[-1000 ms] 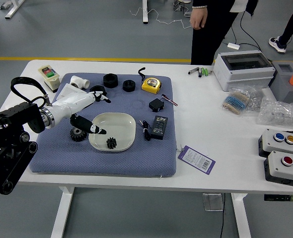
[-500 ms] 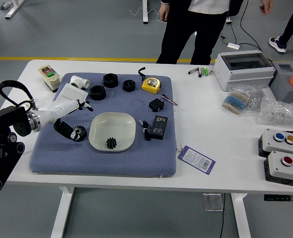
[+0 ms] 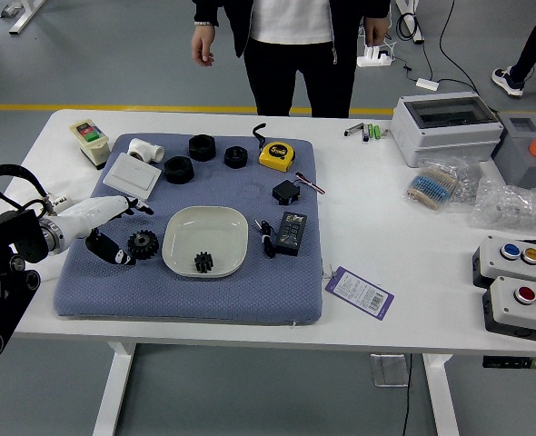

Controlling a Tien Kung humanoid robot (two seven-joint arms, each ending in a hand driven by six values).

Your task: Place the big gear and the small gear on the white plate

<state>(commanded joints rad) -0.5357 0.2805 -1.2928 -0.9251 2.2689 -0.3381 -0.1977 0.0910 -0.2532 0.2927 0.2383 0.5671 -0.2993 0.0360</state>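
"What's the setting?"

"A long white rectangular bench [image 3: 368, 222]. A person in a dark jacket [image 3: 227, 14] stands beyond it, right hand [image 3: 203, 45] and left hand [image 3: 375, 30] both hanging down. On the bench lies a blue textured mat [image 3: 223, 304]."

"And the robot's side?"

"Its left hand [image 3: 79, 221], white-backed with black fingertips, is over the mat, thumb and fingers spread, nothing in them. That's the nearer arm; I see no right one."

"Where's the target?"

"A rounded-square, cream-white plate [image 3: 209, 227] sits beyond the big black toothed gear [image 3: 143, 243], so the gear lies between hand and plate, just off the fingertips, to their right. Whether the thumb touches it, I can't tell."

"Which way does it point?"

"Nowhere: it's round and flat, with no long axis, so I'd judge any side suits a pinch. The small black toothed gear [image 3: 203, 262] is already on the plate, by its near rim."
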